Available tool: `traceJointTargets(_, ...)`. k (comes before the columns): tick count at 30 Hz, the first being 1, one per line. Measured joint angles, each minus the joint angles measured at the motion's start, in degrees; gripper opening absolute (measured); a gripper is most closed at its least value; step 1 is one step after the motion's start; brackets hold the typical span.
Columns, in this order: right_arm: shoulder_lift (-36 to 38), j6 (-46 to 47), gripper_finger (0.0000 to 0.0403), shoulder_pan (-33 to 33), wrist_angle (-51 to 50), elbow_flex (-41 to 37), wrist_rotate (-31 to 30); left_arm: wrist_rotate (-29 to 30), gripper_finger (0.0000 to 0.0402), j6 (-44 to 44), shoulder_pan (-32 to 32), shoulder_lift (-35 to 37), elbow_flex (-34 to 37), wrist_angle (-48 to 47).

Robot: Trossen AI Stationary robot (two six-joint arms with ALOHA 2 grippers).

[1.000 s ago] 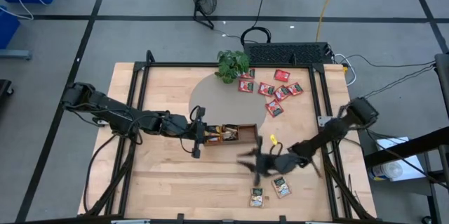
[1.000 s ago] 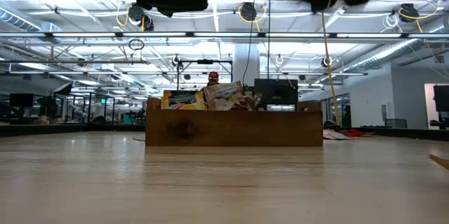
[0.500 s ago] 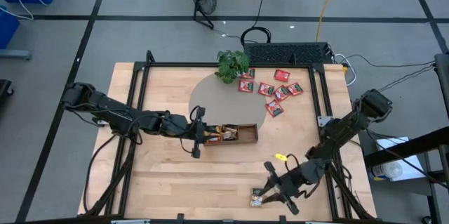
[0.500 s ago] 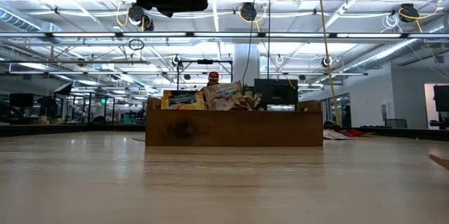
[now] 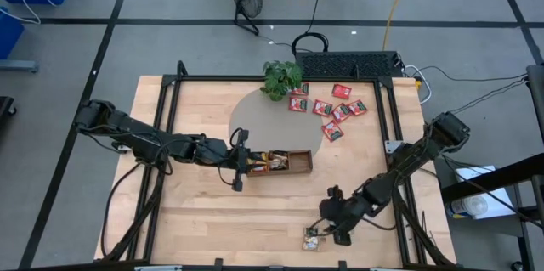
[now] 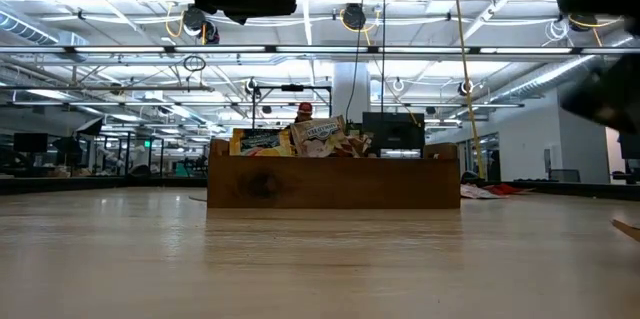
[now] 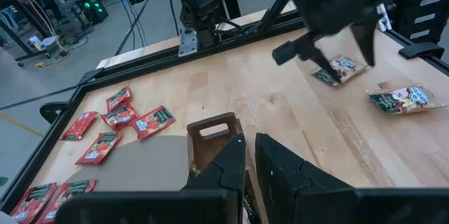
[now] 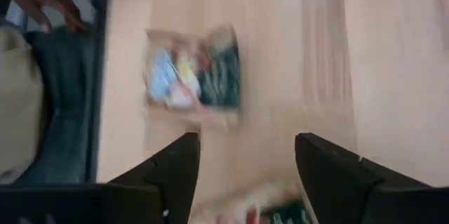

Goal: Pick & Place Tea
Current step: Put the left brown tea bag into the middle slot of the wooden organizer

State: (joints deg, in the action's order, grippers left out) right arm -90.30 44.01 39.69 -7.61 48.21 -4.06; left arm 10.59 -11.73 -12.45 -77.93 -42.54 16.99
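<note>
Down near the front edge of the table (image 5: 204, 220), the right claw (image 5: 327, 227) hangs spread wide and empty over a beige-and-green tea packet (image 5: 311, 239). Its fingers (image 8: 175, 171) frame a second such packet (image 8: 193, 69) lying flat. The left claw (image 5: 237, 169) hovers beside the wooden tray (image 5: 289, 162), nearly closed, holding nothing. Red packets (image 5: 331, 110) lie scattered near the potted plant (image 5: 280, 77).

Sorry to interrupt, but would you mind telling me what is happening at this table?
The right end effector, fingers open, hangs over pale beige-and-green tea packets near the table's front edge, holding nothing. The left end effector waits, shut, beside the small wooden tray already holding packets. Red square tea packets lie near the leafy green potted plant.
</note>
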Motion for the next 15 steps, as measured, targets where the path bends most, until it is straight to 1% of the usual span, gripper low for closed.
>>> traceJointTargets(5,-1.3,1.9,0.0221,-2.8,4.4,-3.2,4.9,0.0,0.0042,0.0,0.0,0.0,0.0,0.0)
traceJointTargets(8,-2.2,1.9,0.0222,-4.4,10.2,-4.4,8.2,0.0,0.0042,0.0,0.0,0.0,0.0,0.0)
traceJointTargets(15,-7.0,3.1,0.0222,-6.8,15.4,-4.7,14.5,0.0,0.0042,0.0,0.0,0.0,0.0,0.0)
